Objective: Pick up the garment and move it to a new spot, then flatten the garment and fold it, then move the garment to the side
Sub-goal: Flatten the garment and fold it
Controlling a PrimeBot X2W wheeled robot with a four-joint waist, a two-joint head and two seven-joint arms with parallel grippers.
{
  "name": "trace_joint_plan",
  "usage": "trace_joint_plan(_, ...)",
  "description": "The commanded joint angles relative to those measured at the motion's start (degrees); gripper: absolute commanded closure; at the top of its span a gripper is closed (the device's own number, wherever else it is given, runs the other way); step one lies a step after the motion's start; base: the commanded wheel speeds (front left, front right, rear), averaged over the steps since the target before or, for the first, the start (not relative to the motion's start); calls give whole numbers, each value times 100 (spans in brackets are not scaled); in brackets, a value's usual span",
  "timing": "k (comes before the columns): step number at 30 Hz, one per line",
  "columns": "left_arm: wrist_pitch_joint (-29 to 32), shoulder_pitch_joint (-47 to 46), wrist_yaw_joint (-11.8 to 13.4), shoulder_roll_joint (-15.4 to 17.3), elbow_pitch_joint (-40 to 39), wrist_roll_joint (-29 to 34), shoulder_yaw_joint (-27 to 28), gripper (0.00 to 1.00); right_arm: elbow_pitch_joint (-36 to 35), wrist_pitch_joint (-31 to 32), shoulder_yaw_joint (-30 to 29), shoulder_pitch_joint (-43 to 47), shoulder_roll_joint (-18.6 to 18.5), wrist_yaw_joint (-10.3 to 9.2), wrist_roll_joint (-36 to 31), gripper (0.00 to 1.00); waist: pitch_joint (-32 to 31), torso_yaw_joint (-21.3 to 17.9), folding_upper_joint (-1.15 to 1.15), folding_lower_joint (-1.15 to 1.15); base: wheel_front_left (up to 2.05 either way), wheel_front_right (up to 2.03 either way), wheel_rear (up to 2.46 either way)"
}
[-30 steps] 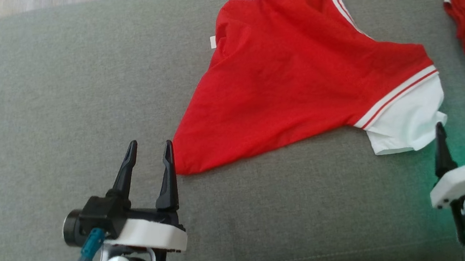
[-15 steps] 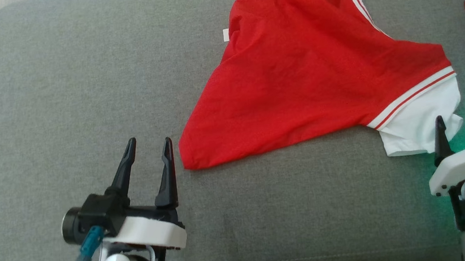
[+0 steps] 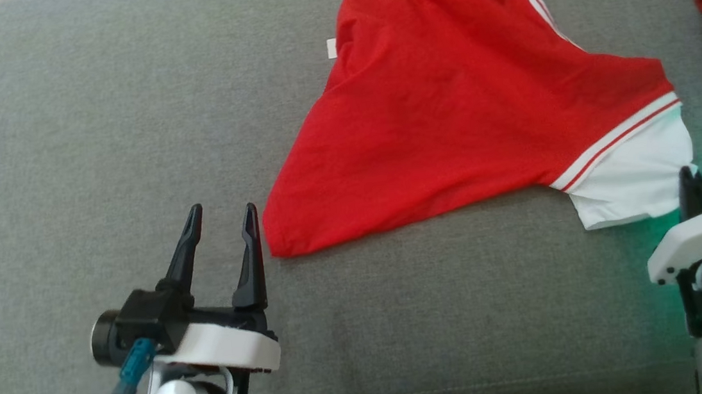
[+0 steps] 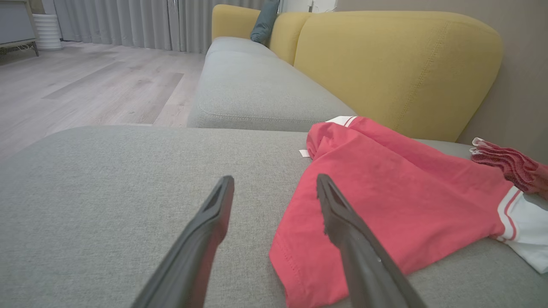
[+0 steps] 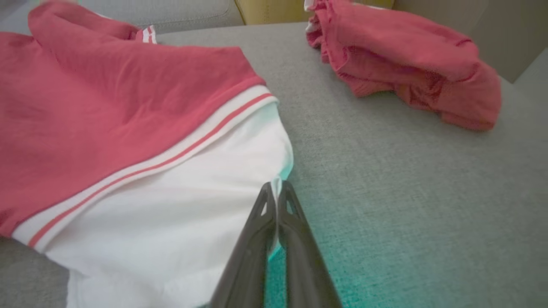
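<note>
Right gripper (image 5: 277, 185) pinched closed on white sleeve (image 5: 180, 214) edge of red T-shirt (image 3: 458, 103). Left gripper (image 3: 218, 211) spread wide, empty, just beside hem corner, over grey cushion (image 3: 63, 154).

Head overhead, wrists low beside garment (image 3: 459, 116)

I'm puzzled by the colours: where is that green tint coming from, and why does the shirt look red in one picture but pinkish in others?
Head view: a green glow on the cushion beside the right gripper, its source unclear; the shirt looks saturated red. Right wrist view: the same tint around the fingers; colours washed pinkish. Left wrist view: pinkish too, left gripper soft-edged.
</note>
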Motion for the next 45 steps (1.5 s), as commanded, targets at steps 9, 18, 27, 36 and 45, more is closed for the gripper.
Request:
trace_joint_plan(9, -35, -183, -22, 9, -186, 9, 213, 0, -617, -115, -138, 356, -40, 37, 97, 100, -12, -309, 0, 0, 0, 0, 0)
trace_joint_plan(18, -35, -186, -73, 9, -145, 66, 274, 0, -593, -224, -261, 487, -40, 37, 23, 0, -16, -430, 0, 0, 0, 0, 0)
trace_joint_plan(27, -35, -103, -101, 9, -44, 12, 258, 0, -823, -500, -149, 697, -40, 37, 119, 0, -265, -408, 0, 0, 0, 0, 0)
trace_joint_plan(36, -35, 43, -36, 9, -14, -130, 225, 0, -1652, -765, 659, 863, -40, 37, 416, 0, -793, -233, 0, 0, 0, 0, 0)
trace_joint_plan(45, -35, 357, 17, 9, 189, -390, 245, 0, -2053, -629, 1239, 1186, -40, 37, 518, 0, -1267, 132, 0, 0, 0, 0, 0)
